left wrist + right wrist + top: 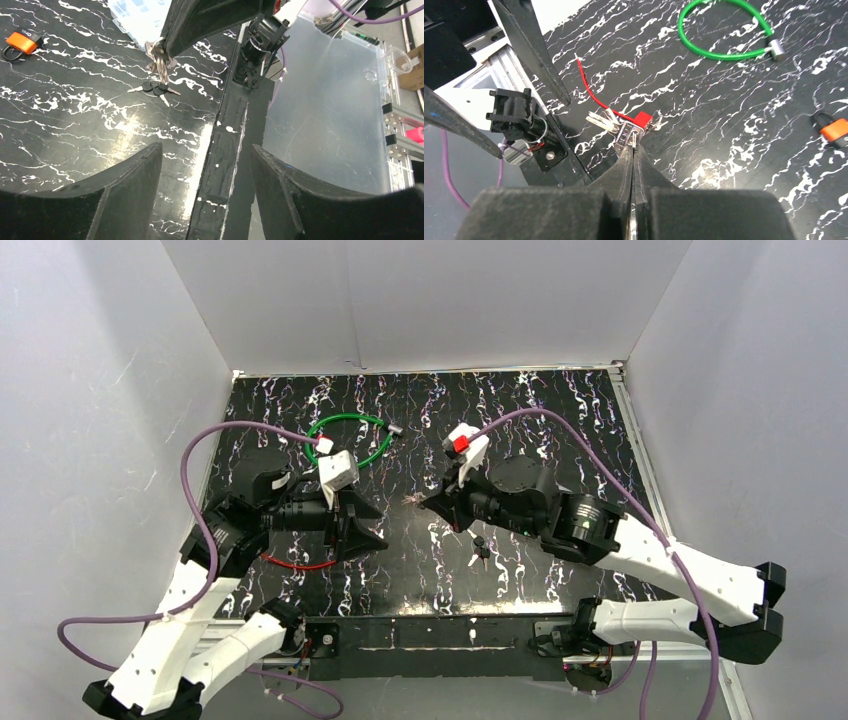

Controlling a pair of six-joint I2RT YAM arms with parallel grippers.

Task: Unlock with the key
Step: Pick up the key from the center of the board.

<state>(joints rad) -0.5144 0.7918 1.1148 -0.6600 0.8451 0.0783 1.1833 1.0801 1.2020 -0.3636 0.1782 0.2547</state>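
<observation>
My right gripper (428, 502) (634, 145) is shut on a bunch of silver keys (602, 120) (160, 59), holding it just above the black marbled table; a small red piece (644, 119) shows at the bunch. My left gripper (362, 532) (207, 150) stands open to its left, with nothing between its fingers (135, 185). A red cable (300, 565) (591, 92) lies under the left gripper. Farther back lies a green cable lock (350, 417) (724, 56). An orange padlock (21, 42) (835, 128) rests on the table, hidden in the top view.
A second set of black-headed keys (481, 550) (155, 90) lies on the table below the right gripper. A black bar (430, 632) (227, 150) runs along the near edge. White walls close in the back and both sides.
</observation>
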